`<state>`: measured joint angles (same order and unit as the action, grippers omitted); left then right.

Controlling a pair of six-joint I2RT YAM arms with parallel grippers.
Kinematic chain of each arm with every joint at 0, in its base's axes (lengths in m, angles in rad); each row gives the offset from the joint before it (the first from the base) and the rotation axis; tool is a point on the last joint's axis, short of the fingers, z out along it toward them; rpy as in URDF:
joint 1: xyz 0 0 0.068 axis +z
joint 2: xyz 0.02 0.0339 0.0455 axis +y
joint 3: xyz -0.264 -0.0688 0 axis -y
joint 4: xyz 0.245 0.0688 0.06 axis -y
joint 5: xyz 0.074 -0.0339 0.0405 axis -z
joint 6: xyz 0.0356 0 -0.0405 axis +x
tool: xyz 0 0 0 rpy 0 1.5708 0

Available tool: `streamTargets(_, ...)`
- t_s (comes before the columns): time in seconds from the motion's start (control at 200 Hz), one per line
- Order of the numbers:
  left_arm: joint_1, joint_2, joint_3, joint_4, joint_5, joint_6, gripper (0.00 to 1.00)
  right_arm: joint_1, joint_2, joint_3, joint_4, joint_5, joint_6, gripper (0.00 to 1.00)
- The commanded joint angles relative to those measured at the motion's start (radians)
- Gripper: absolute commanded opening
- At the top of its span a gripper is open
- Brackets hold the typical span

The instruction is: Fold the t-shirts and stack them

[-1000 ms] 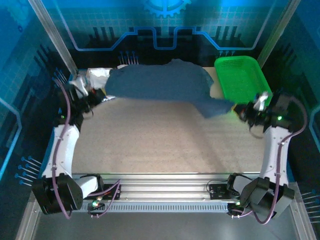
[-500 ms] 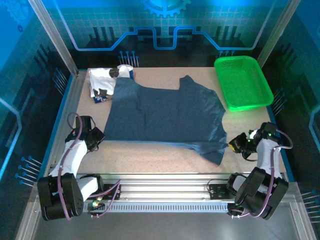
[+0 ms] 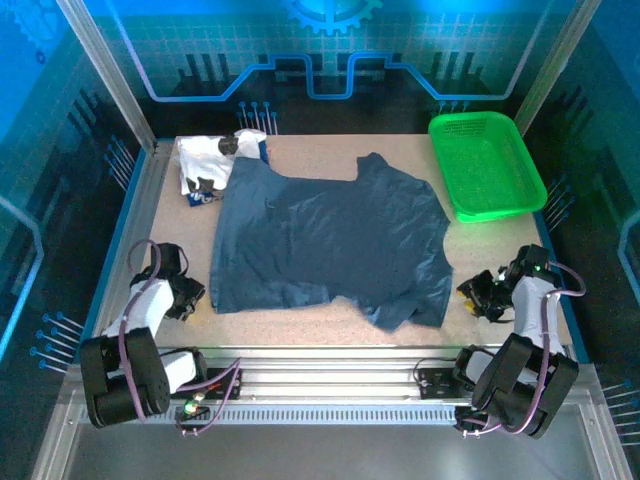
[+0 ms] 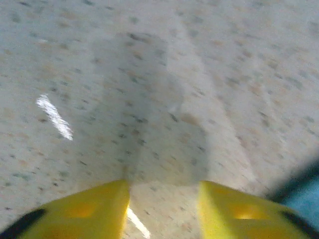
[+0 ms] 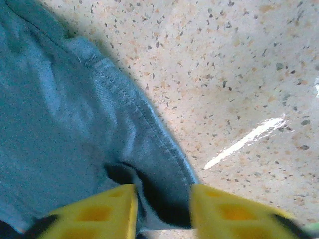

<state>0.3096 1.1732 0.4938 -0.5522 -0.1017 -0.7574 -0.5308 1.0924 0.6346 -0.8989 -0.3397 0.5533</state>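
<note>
Left gripper: the yellow fingers are spread with nothing between them, and bare speckled table lies below.
Left gripper, place: the top view puts it by the near-left corner of the table, apart from the left edge of the dark shirt.
Right gripper: the fingers are spread. A hem corner of the slate-blue t-shirt lies in the gap between them. I cannot tell whether the pads touch the cloth.
Right gripper, place: from above it sits low by the table's near-right corner, just beside the shirt's near-right corner.
Right wrist view: the double-stitched hem runs diagonally. A dark fold is tucked just ahead of the fingers, and a bright streak of glare lies on the tabletop.
Top view: the whole slate-blue t-shirt lies opened out and rumpled across the middle of the table. Its neck is toward the right edge, and its near-right corner is bunched and folded under.
White t-shirt: it is crumpled in the far-left corner, touching the far-left corner of the slate-blue one.
Print: there are dark and blue marks on the white cloth, too small to read.
Green basket: it sits in the far-right corner, close to the dark shirt's far-right sleeve.
</note>
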Motion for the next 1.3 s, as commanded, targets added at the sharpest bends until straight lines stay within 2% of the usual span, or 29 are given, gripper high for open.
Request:
streamTargets(0.0, 0.020, 0.030, 0.052, -0.033, -0.038, -0.016, 0.68, 0.013, -0.028, 0.023, -0.028, 0.032, 0.028, 0.61)
streamTargets(0.09, 0.020, 0.001, 0.094, -0.039, 0.021, -0.025, 0.75, 0.017, -0.091, 0.036, -0.075, 0.027, 0.047, 0.68)
streamTargets(0.165, 0.020, -0.006, 0.134, -0.056, 0.071, -0.024, 0.78, 0.021, -0.139, 0.038, -0.113, 0.011, 0.065, 0.69)
streamTargets(0.24, 0.017, 0.005, 0.154, -0.051, 0.135, -0.020, 0.79, 0.040, -0.160, 0.023, -0.107, -0.057, 0.081, 0.69)
streamTargets(0.325, 0.014, 0.019, 0.163, -0.060, 0.176, -0.030, 0.80, 0.164, -0.142, 0.007, -0.082, -0.114, 0.105, 0.69)
streamTargets(0.435, 0.013, 0.032, 0.153, -0.092, 0.171, -0.035, 0.82, 0.343, -0.110, -0.008, -0.072, -0.079, 0.135, 0.67)
streamTargets(0.56, 0.016, 0.074, 0.131, -0.058, 0.215, -0.040, 0.83, 0.440, -0.120, -0.085, -0.035, -0.085, 0.190, 0.62)
streamTargets(0.745, 0.029, 0.140, 0.116, -0.029, 0.238, -0.007, 0.82, 0.451, -0.127, -0.171, 0.031, -0.079, 0.216, 0.54)
streamTargets(1.06, 0.048, 0.189, 0.066, 0.050, 0.289, -0.010, 0.75, 0.457, -0.053, -0.187, 0.186, -0.070, 0.256, 0.40)
streamTargets(1.171, 0.058, 0.199, 0.043, 0.086, 0.303, -0.016, 0.67, 0.459, -0.036, -0.187, 0.198, -0.068, 0.259, 0.32)
streamTargets(1.296, 0.060, 0.207, 0.043, 0.101, 0.318, -0.011, 0.55, 0.460, -0.060, -0.175, 0.164, -0.082, 0.255, 0.30)
